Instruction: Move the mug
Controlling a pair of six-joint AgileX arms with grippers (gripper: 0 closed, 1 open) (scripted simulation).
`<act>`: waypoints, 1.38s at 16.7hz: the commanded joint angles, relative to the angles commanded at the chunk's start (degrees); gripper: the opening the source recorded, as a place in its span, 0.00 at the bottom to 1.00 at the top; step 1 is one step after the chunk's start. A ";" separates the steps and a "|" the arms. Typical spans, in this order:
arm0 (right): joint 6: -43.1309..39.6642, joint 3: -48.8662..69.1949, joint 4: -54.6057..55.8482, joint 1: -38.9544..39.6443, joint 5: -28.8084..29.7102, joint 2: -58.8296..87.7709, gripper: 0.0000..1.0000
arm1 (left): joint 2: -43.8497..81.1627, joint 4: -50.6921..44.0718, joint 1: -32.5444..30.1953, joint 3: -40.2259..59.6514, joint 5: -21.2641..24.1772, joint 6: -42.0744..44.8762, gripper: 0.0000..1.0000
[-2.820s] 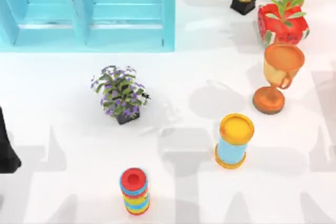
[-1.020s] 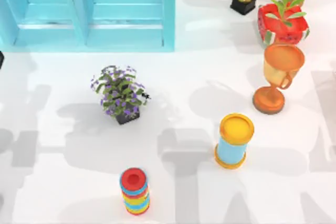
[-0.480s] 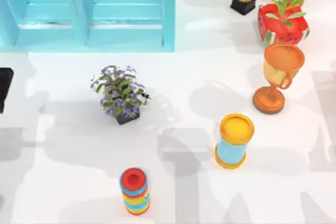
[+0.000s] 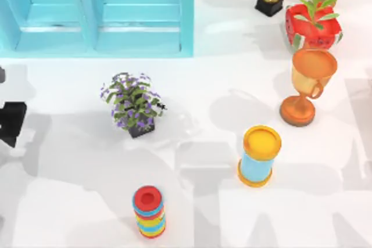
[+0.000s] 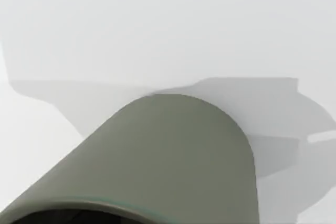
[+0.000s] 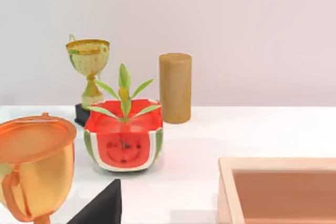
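White table (image 4: 221, 79) | left gripper (image 4: 11, 121) at left edge, jaw state indiscernible | grey-green mug (image 5: 173, 156): judged rigid, smooth, light; grasp at the rim.

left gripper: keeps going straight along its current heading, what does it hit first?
Most likely the grey-green mug, which sits close ahead in the left wrist view with white table beyond. The left gripper is at the table's left edge. Exact gap unclear.

Top view looks down at a slant on the table (image 4: 221, 74); left wrist view sits very near a grey-green cylinder (image 5: 157, 161); right wrist view faces level across the far right corner, sharing the watermelon planter (image 6: 124, 141) and orange trophy (image 6: 34, 166) with the top view
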 joint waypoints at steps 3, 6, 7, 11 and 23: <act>0.00 0.00 0.00 0.00 0.00 0.00 1.00 | 0.00 0.00 0.00 0.00 0.00 0.00 0.92; 0.00 0.00 0.00 0.00 0.00 0.00 1.00 | 0.00 0.00 0.00 0.00 0.00 0.00 0.70; 0.00 0.00 0.00 0.00 0.00 0.00 1.00 | 0.00 0.00 0.00 0.00 0.00 0.00 0.62; 0.00 0.00 0.00 0.00 0.00 0.00 1.00 | 0.00 0.00 0.00 0.00 0.00 0.00 0.32; 0.00 0.00 0.00 0.00 0.00 0.00 1.00 | 0.00 0.00 0.00 0.00 0.00 0.00 0.00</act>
